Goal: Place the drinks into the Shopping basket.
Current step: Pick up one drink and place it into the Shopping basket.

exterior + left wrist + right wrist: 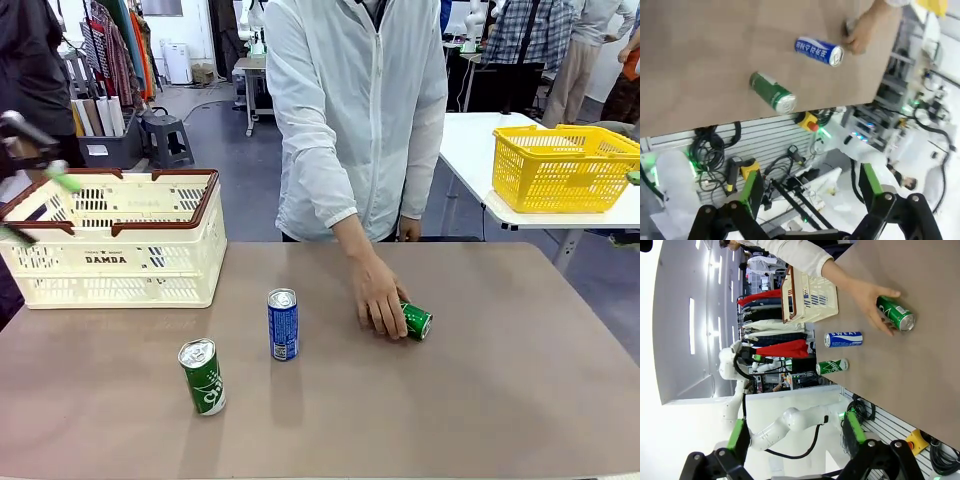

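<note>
Front view: a person (pixel 350 120) touches a lying green can (pixel 416 321); left hand (pixel 811 172) and right hand (pixel 795 420) spread, empty.

Front camera looks across the table (pixel 480 400) at the person (pixel 355 110); both wrist cameras hang back, rolled, sharing the blue can (pixel 818 50).
</note>
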